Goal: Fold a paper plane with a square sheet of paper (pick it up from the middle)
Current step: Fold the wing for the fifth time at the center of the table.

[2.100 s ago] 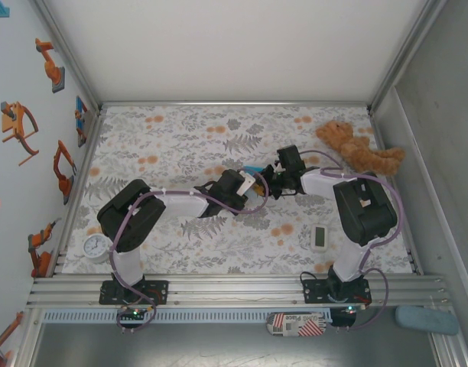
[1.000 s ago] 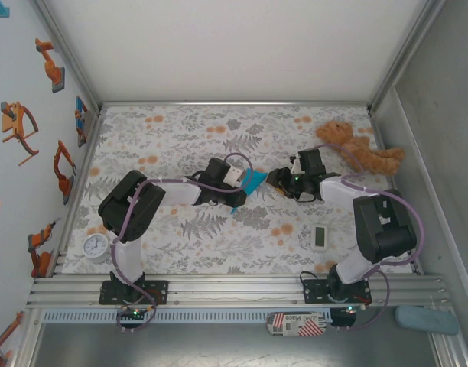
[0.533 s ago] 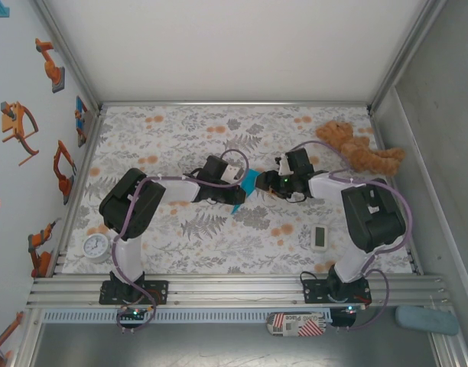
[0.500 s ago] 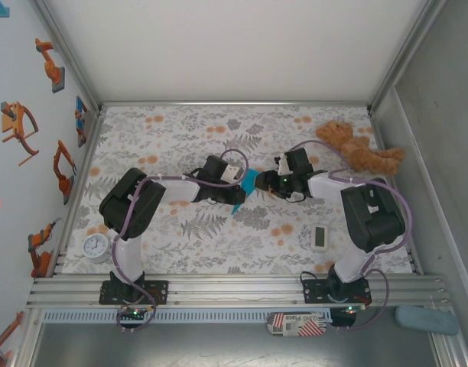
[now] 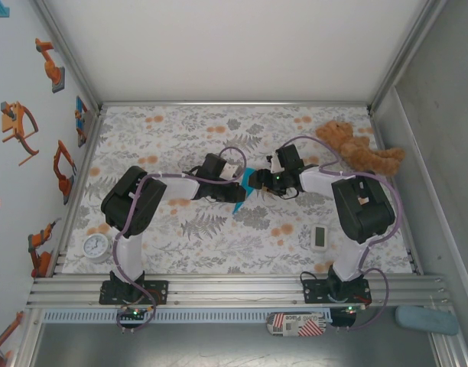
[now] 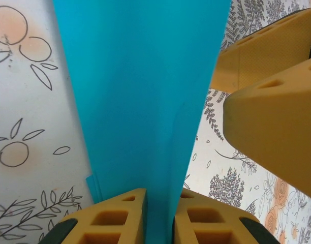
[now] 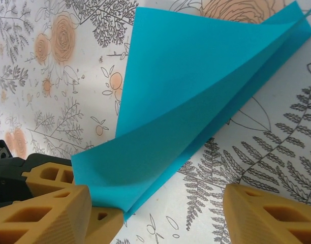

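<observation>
Left gripper (image 6: 159, 216): fingers clamped on the edge of the folded cyan sheet (image 6: 145, 91), which stands out from between them. Right gripper (image 7: 155, 218): fingers spread wide, sheet's corner between them, nearer one finger, not gripped.

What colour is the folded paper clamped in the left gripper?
Plain bright cyan-blue paper, with no markings; it shows best in the right wrist view.
</observation>
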Available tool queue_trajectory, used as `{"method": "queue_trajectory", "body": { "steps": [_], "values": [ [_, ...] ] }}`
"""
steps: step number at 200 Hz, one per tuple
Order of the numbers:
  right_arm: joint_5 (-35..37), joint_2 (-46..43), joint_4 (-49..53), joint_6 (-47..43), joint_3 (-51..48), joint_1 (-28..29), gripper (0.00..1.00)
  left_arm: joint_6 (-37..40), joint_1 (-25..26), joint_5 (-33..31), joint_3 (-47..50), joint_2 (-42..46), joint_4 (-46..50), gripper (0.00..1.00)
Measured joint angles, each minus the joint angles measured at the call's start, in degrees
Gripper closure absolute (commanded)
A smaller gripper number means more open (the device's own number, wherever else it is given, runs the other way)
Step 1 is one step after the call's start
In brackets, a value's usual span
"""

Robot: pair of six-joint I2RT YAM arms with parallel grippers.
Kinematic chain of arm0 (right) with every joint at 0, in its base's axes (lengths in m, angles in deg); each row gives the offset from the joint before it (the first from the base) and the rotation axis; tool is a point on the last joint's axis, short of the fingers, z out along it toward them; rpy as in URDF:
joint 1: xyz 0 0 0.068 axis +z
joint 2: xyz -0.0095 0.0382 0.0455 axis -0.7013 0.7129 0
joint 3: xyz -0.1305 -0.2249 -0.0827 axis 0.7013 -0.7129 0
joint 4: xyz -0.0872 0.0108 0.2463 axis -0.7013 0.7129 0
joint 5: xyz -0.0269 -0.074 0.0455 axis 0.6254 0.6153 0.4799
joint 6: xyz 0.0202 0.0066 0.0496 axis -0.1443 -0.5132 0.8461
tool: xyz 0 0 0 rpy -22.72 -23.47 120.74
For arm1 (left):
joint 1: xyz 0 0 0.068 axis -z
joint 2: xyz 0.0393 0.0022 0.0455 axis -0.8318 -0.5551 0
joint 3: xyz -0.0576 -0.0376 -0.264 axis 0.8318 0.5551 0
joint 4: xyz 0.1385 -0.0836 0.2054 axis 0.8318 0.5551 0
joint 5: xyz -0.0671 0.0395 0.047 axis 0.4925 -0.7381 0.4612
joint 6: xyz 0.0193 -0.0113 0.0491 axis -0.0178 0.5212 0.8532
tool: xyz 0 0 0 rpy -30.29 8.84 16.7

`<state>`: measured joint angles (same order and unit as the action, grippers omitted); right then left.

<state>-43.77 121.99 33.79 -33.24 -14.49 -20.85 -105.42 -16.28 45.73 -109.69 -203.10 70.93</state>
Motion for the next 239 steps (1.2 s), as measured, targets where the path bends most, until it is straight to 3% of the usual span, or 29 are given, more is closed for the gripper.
{"method": "queue_trajectory", "body": {
  "steps": [136, 239],
  "values": [
    [2.86, 4.81, 8.68, -1.77, 7.67, 0.55, 0.34, -1.51, -0.46, 1.33, -0.02, -0.31, -0.50, 0.78],
    [7.32, 7.72, 16.50, -0.48, 13.57, 2.05, 0.36, -5.99, -0.61, 2.16, 1.05, 0.50, -2.80, 0.66]
  ]
}}
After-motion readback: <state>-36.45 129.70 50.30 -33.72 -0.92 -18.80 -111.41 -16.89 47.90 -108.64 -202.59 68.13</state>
